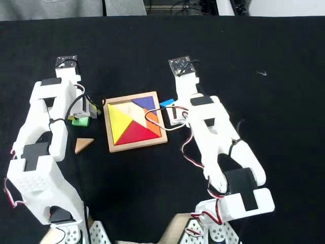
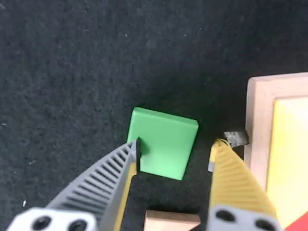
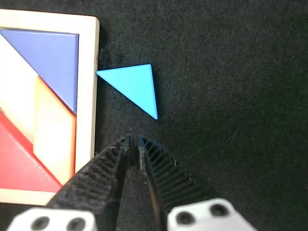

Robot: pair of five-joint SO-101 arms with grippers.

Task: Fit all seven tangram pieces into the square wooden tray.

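The left end effector (image 2: 178,147) is released, its jaws spread about the green square (image 2: 162,143), which lies on the black counter (image 2: 72,57) just beside the wooden tray (image 2: 260,120). The right end effector (image 3: 135,142) is clenched on nothing, near the light-blue triangle (image 3: 134,88) — one corner of it at the tray's outer wall. A plain wooden triangle (image 1: 83,144) lies apart from the tray.

Table (image 1: 254,51) bears tray (image 1: 108,127), green square (image 2: 168,139), cyan triangle (image 3: 137,86).

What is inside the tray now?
Four pieces: yellow, red, blue, orange. A pale patch may be bare floor or a fifth piece. A cable covers part of the tray rim.
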